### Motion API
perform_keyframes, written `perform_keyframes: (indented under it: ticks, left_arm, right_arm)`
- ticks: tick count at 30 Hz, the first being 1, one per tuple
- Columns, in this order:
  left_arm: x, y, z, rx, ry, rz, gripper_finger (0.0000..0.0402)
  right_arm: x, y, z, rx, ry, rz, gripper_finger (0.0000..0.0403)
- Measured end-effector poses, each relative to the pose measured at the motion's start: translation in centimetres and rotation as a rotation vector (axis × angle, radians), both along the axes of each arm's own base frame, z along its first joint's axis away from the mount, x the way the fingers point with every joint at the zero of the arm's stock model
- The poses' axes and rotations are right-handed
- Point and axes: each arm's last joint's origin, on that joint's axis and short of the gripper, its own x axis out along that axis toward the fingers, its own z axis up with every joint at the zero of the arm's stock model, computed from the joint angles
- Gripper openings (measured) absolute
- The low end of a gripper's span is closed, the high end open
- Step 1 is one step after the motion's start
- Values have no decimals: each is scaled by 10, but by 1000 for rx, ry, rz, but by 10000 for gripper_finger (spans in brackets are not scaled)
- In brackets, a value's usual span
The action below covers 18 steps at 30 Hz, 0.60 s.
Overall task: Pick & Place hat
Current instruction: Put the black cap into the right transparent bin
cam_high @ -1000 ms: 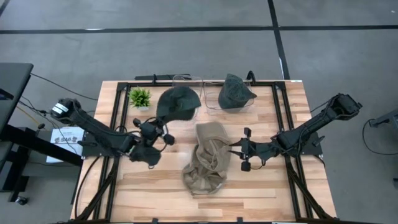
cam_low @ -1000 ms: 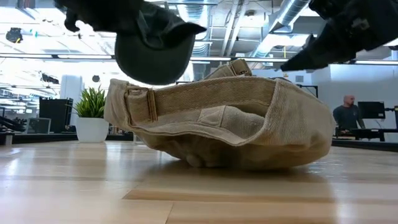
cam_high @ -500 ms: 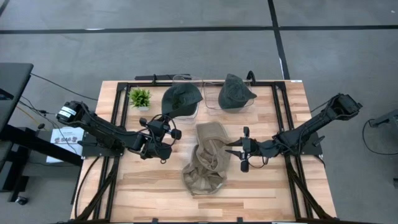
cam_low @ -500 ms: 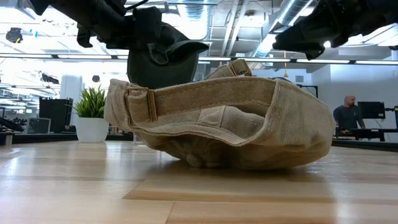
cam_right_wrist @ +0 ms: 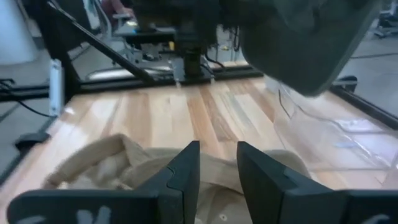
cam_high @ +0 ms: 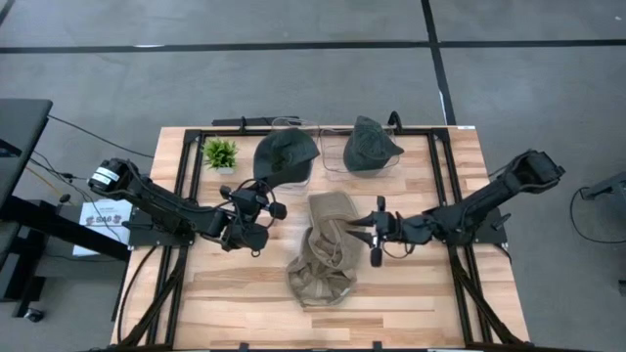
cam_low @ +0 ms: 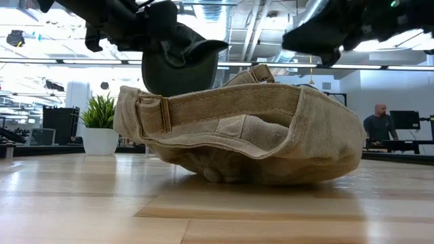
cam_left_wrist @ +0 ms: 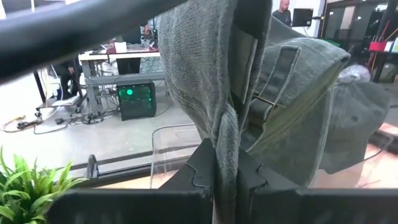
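Above the wooden table (cam_high: 411,284), the left gripper (cam_high: 256,217) pinches a dark green fabric cap (cam_high: 286,156); the right gripper (cam_high: 373,231), fingers parted, overhangs a crumpled tan cap (cam_high: 326,249).

Lay mid-table: tan hat (cam_high: 327,246). Behind it, two hats (cam_high: 285,156) (cam_high: 370,144) side by side; potted plant (cam_high: 219,154) stood to their left.

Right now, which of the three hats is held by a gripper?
The dark green hat clamped by the left gripper; the other green hat and tan hat lie free.
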Motion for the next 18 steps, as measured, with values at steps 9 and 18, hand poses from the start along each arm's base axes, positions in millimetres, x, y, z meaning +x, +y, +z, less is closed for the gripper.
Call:
perform_keyframes:
  ticks: [9,18]
  left_arm:
    - [2,-1,4,-24,-62,-1,17]
    - [4,-7,9,-57,-141,-18,28]
  right_arm:
    - [28,-10,-27,20,-52,-75,98]
    - [45,-28,-38,36,-107,-157,98]
